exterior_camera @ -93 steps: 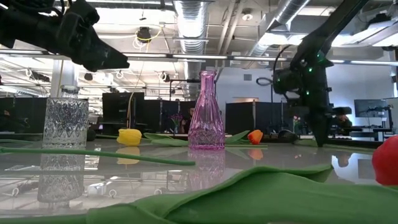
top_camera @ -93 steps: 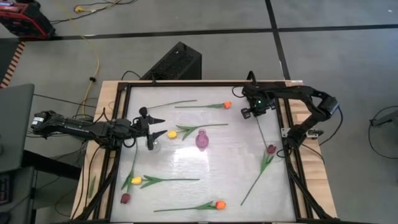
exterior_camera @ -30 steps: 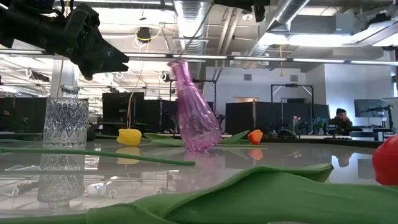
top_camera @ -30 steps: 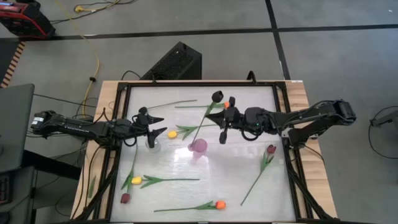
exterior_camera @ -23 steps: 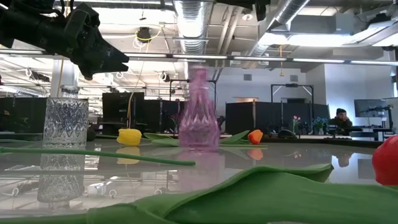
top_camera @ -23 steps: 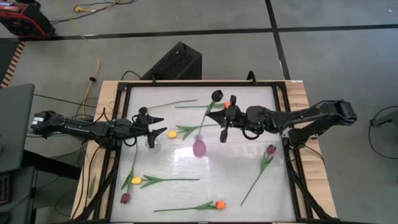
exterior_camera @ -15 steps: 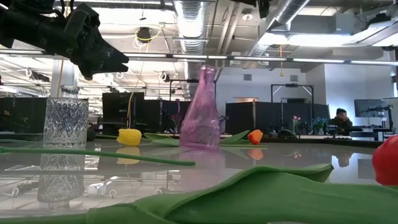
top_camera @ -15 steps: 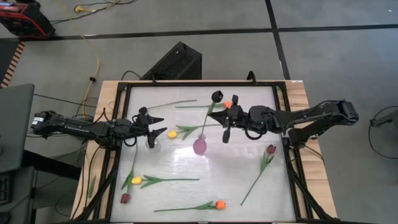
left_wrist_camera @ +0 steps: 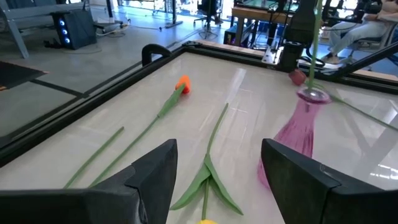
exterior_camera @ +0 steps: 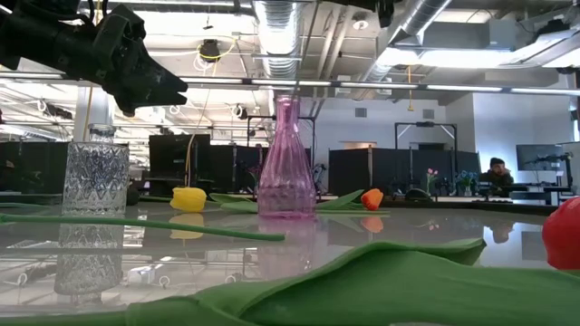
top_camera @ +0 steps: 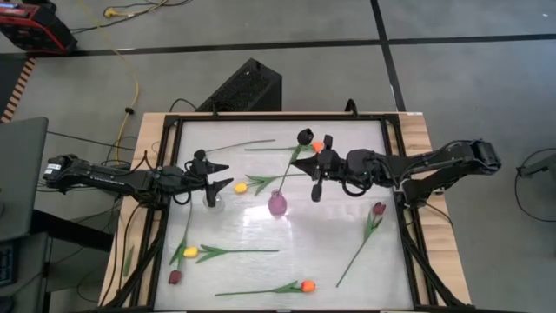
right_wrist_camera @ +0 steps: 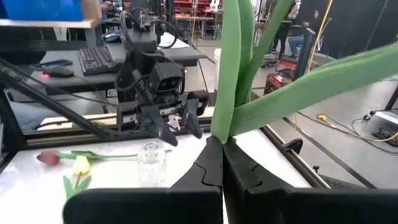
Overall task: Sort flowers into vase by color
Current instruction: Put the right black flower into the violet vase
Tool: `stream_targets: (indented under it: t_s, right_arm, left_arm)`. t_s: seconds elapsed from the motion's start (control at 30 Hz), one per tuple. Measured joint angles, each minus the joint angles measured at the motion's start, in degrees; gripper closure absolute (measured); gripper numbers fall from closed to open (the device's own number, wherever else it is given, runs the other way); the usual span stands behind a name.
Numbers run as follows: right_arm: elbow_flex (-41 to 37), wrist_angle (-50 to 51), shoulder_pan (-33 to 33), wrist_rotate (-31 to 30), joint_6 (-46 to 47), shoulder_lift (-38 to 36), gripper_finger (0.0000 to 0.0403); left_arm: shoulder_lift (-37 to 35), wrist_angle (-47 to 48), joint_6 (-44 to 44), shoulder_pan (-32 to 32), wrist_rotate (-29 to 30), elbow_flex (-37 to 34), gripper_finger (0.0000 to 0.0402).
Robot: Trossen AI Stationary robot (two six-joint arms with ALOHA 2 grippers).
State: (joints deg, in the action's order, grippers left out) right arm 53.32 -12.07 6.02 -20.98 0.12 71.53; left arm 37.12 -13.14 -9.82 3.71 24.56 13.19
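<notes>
On glossy white table [top_camera: 261, 235], scattered flowers [top_camera: 228, 253]

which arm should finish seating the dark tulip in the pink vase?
Right. Its gripper is shut on the black tulip, stem already in the pink glass vase. The left gripper hangs open over the clear vase.

Seven tulip heads are showing in the high view: two maroon tulips [top_camera: 379, 208], one black tulip, two orange tulips [top_camera: 307, 284] and two yellow tulips [top_camera: 241, 187]. One further green stem [top_camera: 252, 143] is lying with no head showing. Two vases are standing on the counter [top_camera: 330, 235]: one pink vase [top_camera: 277, 203] and one clear glass vase [top_camera: 213, 200].
</notes>
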Motion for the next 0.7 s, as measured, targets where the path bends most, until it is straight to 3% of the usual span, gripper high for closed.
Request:
stream_targets:
  t_s: [0.27, 0.7]
  right_arm:
    - [0.0, 2.5, 0.1, 1.7, 0.9, 1.0, 0.0384]
    - [0.0, 2.6, 0.3, 1.8, 1.5, 10.0, 0.0358]
  left_arm:
    - [0.0, 0.0, -0.1, 0.0, 0.1, 0.0, 0.0180]
    - [0.0, -0.3, -1.2, 0.0, -0.3, 0.0, 0.0180]
